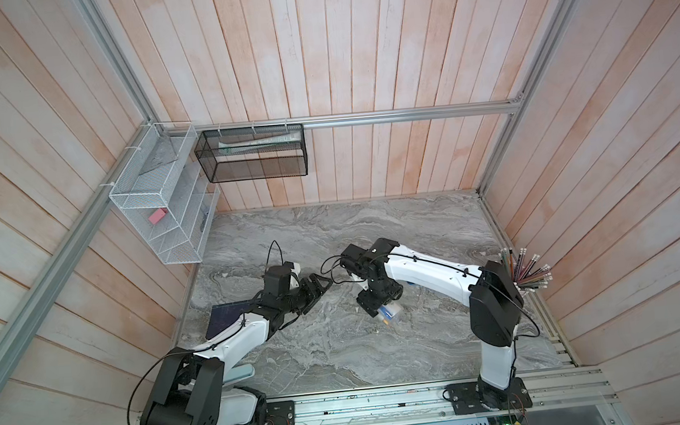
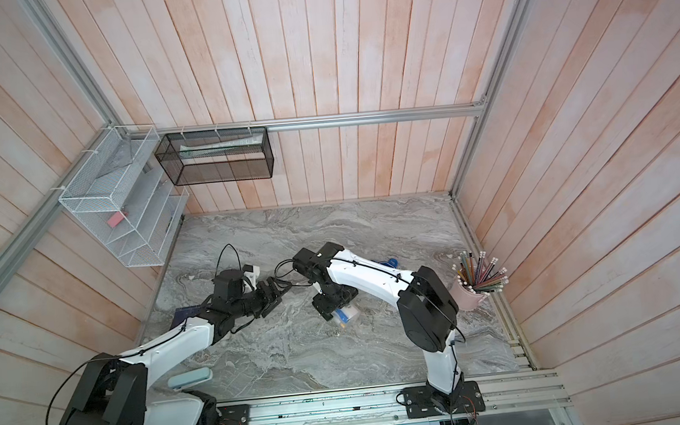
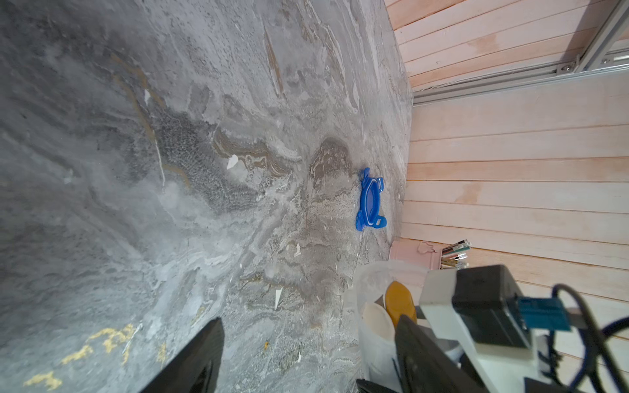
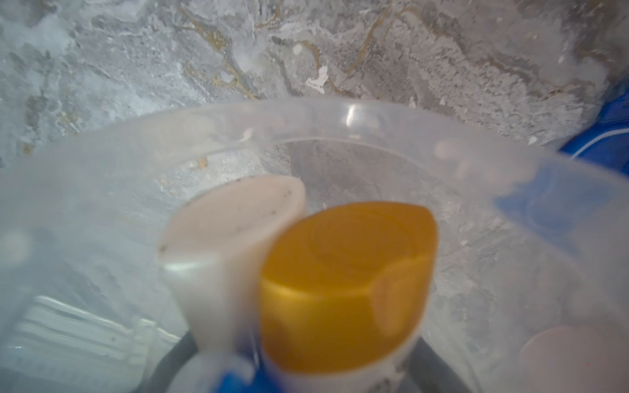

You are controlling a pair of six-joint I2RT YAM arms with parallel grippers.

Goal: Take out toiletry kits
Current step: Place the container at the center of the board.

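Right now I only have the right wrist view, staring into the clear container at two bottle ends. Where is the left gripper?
Observer: The left gripper is open and empty. In both top views, bare table separates it from the clear container.
Operator: And the lid?
Observer: The blue lid lies on the table behind the right arm, touching nothing.
Operator: Anything near my arm if I pull back?
Observer: A pink cup of pencils stands by the side wall, close to the right arm's elbow.
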